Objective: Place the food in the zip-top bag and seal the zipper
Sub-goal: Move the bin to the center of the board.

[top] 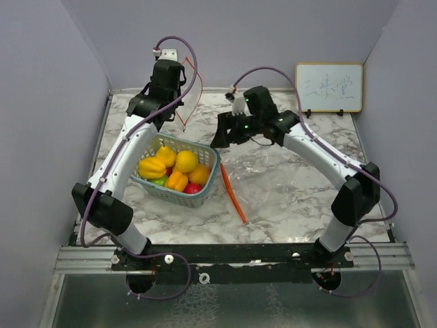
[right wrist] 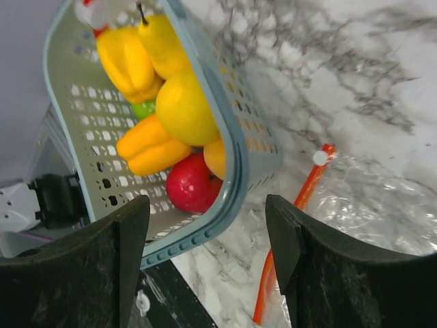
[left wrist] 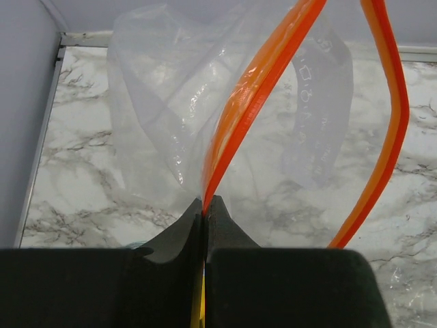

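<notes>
The food [top: 179, 164], glossy yellow, orange, green and red pieces, sits piled in the pale blue basket [top: 205, 195] on the marble tabletop [top: 307, 205]. None of it is in the bag. The zip-top bag [top: 273, 184] lies crumpled just right of the basket. One strip of its orange zipper [top: 233, 198] runs along the tabletop beside the basket's right wall. Beyond the basket's far side, the left hand [left wrist: 205, 205] is raised with its fingers pressed together on the orange zipper of a second bag, so clear film hangs from it. The right hand [right wrist: 207, 212] hangs over the basket's far right corner. Its fingers are spread apart with nothing between them, and the rim and a red fruit show below.
</notes>
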Available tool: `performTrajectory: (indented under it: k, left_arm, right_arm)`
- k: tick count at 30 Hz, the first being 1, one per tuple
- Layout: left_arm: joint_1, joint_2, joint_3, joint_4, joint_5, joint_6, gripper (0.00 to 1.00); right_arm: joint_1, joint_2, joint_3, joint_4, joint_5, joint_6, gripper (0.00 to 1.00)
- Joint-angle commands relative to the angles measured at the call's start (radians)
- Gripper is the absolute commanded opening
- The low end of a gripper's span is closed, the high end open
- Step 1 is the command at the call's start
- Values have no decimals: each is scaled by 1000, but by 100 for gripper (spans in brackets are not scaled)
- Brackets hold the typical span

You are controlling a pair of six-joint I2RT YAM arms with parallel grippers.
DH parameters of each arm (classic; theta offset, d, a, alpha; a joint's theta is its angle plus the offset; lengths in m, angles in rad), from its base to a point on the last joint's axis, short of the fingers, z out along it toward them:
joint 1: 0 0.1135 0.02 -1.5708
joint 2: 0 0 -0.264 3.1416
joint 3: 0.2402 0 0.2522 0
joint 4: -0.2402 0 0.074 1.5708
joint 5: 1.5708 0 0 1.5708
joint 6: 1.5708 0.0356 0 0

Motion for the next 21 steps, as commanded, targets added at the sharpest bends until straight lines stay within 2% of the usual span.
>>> performTrajectory:
  k: [1,7,16,19,21]
  left_arm:
    - [20,-99,-36,8,-79,13,0]
    - [30,-180,-57,10,-142,44,0]
    - [33,-279,-96,17,-141,52,0]
    - [32,-320,-119,25,-144,39,0]
    - [33,-346,-135,46,-151,32,0]
  right_arm:
    - [95,85,77,-83,-2,-46,69]
    - [107,165,88,-112,30,-53,68]
    - [139,293,236,-219,316,-200,66]
    - [138,324,256,-202,285,-261,66]
    - [141,334,253,-175,256,-280,62]
